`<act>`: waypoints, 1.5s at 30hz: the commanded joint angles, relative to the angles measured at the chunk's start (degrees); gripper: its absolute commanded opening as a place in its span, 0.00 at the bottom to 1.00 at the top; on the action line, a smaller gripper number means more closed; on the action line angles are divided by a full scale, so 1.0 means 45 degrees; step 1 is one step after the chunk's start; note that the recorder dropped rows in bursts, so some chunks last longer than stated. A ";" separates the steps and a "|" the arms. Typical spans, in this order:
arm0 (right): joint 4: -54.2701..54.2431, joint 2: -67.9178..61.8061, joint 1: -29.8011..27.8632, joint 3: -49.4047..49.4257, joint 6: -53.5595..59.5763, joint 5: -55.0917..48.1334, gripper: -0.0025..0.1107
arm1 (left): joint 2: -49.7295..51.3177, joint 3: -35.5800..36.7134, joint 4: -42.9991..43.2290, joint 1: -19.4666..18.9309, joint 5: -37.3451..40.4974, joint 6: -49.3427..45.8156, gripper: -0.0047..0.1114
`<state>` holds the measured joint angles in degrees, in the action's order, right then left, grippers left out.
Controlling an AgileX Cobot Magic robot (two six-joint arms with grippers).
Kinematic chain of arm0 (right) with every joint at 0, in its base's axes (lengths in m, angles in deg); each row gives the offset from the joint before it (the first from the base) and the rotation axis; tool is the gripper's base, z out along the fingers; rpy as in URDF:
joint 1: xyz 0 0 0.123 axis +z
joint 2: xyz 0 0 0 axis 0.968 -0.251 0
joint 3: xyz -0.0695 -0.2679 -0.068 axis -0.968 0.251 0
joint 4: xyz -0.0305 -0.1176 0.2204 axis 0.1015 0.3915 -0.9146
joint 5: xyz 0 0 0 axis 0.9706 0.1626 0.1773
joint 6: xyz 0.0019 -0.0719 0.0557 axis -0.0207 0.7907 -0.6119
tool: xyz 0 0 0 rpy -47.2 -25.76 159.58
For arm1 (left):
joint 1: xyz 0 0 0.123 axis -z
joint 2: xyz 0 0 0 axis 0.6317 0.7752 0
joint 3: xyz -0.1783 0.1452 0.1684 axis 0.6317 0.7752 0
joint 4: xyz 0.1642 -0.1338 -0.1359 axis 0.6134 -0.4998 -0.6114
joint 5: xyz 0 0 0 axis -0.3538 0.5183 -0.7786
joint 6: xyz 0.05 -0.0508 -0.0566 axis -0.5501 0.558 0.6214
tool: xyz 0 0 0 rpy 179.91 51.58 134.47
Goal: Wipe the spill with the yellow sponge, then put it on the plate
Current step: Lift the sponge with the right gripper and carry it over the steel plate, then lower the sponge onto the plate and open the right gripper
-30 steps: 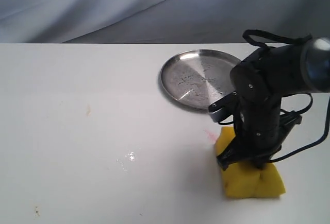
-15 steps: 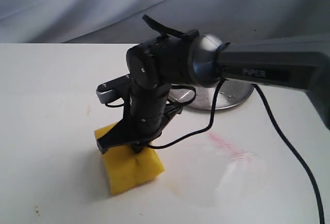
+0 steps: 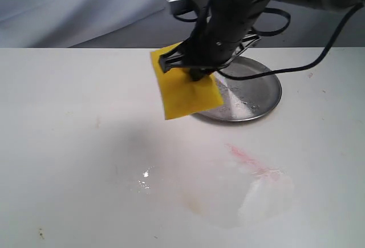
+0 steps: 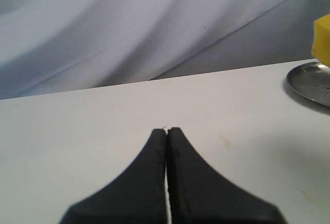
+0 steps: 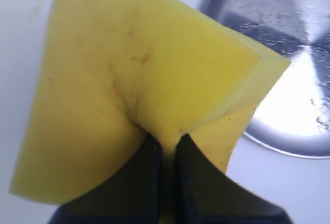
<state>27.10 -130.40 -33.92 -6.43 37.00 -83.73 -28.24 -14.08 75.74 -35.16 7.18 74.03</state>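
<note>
My right gripper [image 3: 197,72] is shut on the yellow sponge [image 3: 185,91] and holds it in the air, pinched near its middle and hanging tilted. The sponge overlaps the near left rim of the round steel plate [image 3: 256,88]. In the right wrist view the sponge [image 5: 139,80] folds into the gripper [image 5: 167,141], with the plate [image 5: 294,110] behind it. A pale wet amber-tinted smear of the spill [image 3: 228,202] lies on the table in front of the plate. My left gripper [image 4: 167,130] is shut and empty, well above the table; it sees the sponge corner [image 4: 322,38] and the plate edge [image 4: 312,82].
A thin pink-red streak [image 3: 245,157] crosses the white table just behind the smear. Small glinting wet drops [image 3: 144,178] lie left of it. A grey cloth backdrop [image 3: 85,8] hangs behind the table's far edge.
The right gripper dragged the sponge leftward across the table, then lifted it up and back to the plate's left rim. A wet smear now shows on the table.
</note>
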 commanded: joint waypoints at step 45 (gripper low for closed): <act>-0.0244 -0.1929 -0.3793 -0.0526 -0.1664 0.3383 0.58 | -0.0044 -0.0038 0.0010 -0.0011 -0.0082 0.0104 0.04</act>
<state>25.03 -141.75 -50.83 -8.18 29.71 -65.70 -28.24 -14.08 75.74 -35.16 7.18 74.03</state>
